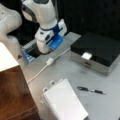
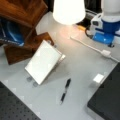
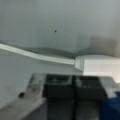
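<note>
In the wrist view the white cable (image 3: 37, 55) runs left to right across the grey desk (image 3: 57, 20) to its white plug block (image 3: 98, 65), just ahead of the pincer (image 3: 73, 86), whose dark fingers (image 3: 60, 87) sit pressed together, holding nothing. In a front view the cable (image 1: 40, 71) lies diagonally near the desk's left edge, below the pincer (image 1: 45, 51).

I see a grey table (image 1: 75, 67) in both front views. On it lie a white cable (image 1: 47, 63) with its plug, a spiral notebook (image 1: 64, 102), a black pen (image 1: 90, 90) just beside the notebook, and a black-topped box (image 1: 96, 51) at a front view's right.
</note>
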Robot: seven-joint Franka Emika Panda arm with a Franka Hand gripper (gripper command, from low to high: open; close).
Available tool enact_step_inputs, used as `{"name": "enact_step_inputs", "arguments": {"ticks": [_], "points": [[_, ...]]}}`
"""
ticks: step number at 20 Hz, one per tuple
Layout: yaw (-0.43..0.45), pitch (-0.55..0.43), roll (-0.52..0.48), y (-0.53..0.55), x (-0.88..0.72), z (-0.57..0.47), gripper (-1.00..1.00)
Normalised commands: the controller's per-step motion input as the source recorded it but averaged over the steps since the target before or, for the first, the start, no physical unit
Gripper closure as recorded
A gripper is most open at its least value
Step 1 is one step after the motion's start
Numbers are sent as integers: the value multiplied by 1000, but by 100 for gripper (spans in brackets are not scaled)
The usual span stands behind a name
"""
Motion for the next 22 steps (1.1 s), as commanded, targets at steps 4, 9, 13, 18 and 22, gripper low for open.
{"name": "enact_step_inputs", "arguments": {"ticks": [4,9,13,18,22], "points": [[17,208,-82,0,127,211,-100],[9,184,-97,16,171,178,-100],[11,214,-99,50,283,259,-100],[21,274,-108,44,459,359,-100],[64,364,-118,-6,637,446,-100]]}}
